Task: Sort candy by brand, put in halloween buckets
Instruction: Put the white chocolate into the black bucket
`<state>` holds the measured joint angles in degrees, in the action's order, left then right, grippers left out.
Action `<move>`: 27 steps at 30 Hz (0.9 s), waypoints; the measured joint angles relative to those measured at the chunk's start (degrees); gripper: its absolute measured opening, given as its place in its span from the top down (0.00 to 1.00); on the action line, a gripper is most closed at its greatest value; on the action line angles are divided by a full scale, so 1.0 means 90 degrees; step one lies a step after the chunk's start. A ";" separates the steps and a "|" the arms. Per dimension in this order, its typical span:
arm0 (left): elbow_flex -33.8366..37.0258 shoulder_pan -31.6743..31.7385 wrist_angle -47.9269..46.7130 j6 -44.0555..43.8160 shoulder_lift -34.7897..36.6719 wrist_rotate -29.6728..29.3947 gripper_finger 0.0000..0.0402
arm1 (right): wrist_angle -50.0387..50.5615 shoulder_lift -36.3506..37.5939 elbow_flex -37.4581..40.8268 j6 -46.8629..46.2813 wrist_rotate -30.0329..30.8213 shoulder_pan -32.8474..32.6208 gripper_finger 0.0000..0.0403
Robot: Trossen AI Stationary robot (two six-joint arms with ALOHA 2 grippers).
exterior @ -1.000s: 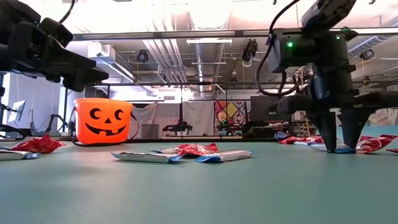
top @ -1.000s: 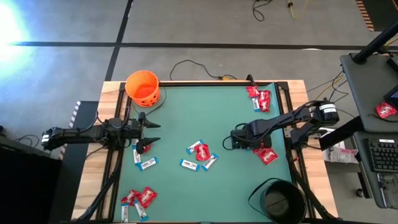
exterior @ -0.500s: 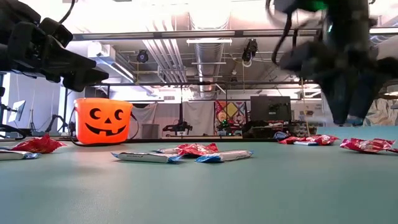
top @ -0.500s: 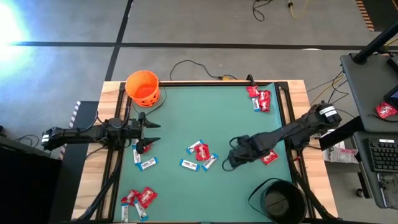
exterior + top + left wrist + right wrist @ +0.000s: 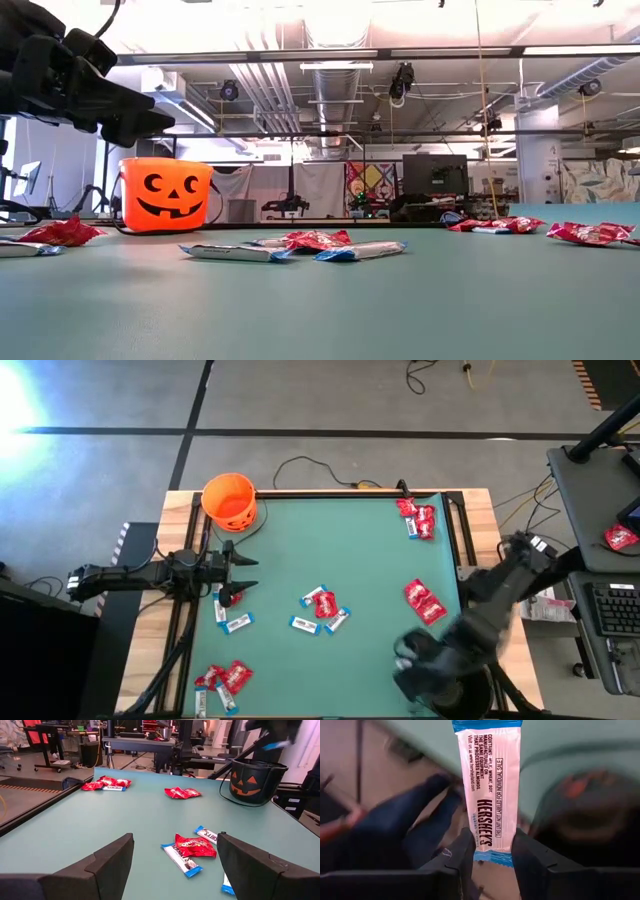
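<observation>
My right gripper (image 5: pixel 412 663) hangs blurred over the table's near right corner, shut on a slim blue-and-white candy bar (image 5: pixel 487 780). It is just left of the black bucket (image 5: pixel 252 782), which my arm partly hides in the high view. The orange bucket (image 5: pixel 230 500) stands at the far left corner. Loose candy lies flat on the green mat: a middle group (image 5: pixel 320 610), red packets (image 5: pixel 424 601), a far right pile (image 5: pixel 418 520) and a near left pile (image 5: pixel 222 680). My left gripper (image 5: pixel 245 572) waits open at the left edge. My right gripper pinches the bar's one end, just above its blue trim (image 5: pixel 492 847), between its two fingers. The bar runs on from the fingers along their line. It is lifted clear of the table, just left of the black bucket.
A black cable (image 5: pixel 300 465) lies behind the mat's far edge. A desk with a keyboard (image 5: pixel 610 610) stands beyond the table's right side. A blue-and-white bar and a red packet (image 5: pixel 192 847) lie just ahead of my left gripper.
My right gripper has risen from the mat beside the red packets and swung fast toward the near right corner, to just left of the black bucket, rolling as it went. The blue-and-white bar has gone with it, lifted clear of the mat. The red packets stay.
</observation>
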<state>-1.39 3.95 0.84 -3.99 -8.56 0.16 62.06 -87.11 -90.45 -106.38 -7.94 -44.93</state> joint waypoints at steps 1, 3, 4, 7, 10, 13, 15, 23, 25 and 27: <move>0.0000 0.0002 0.0000 0.0000 0.0002 0.0000 0.32 | -0.0001 0.0007 -0.0088 -0.0238 0.0012 -0.0219 0.73; 0.0000 0.0002 -0.0002 0.0000 0.0000 0.0000 0.32 | 0.0057 0.0009 -0.0123 -0.0801 -0.0016 -0.0604 0.73; 0.0000 0.0002 0.0000 0.0000 0.0000 0.0000 0.32 | 0.0159 0.0005 -0.0116 -0.1124 -0.0082 -0.0777 0.73; 0.0001 0.0002 -0.0001 0.0000 0.0001 0.0000 0.32 | 0.0535 -0.0005 0.0036 -0.2091 -0.0527 -0.1242 0.72; 0.0000 0.0002 0.0000 0.0000 0.0000 0.0000 0.32 | 0.0787 -0.0015 0.0384 -0.2890 -0.0769 -0.1553 0.73; 0.0000 0.0002 -0.0002 0.0000 0.0002 0.0000 0.32 | 0.0629 0.0007 0.0756 -0.2938 -0.1361 -0.1486 0.74; 0.0001 0.0000 -0.0002 0.0000 0.0000 0.0000 0.32 | 0.0427 0.0009 0.1038 -0.2958 -0.1479 -0.1378 0.74; 0.0002 0.0001 -0.0002 0.0000 0.0000 -0.0002 0.32 | -0.1111 0.0009 0.2421 -0.2912 -0.1496 -0.1189 0.74; 0.0001 0.0002 -0.0002 0.0000 0.0000 0.0000 0.32 | -0.1329 0.0009 0.2680 -0.2912 -0.1499 -0.1189 0.74; 0.0001 0.0002 -0.0002 0.0000 0.0001 0.0000 0.32 | -0.1589 0.0047 0.2944 -0.2854 -0.1516 -0.1180 0.74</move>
<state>-1.37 3.97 0.82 -3.99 -8.55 0.16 47.76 -86.68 -63.95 -132.07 -21.58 -55.56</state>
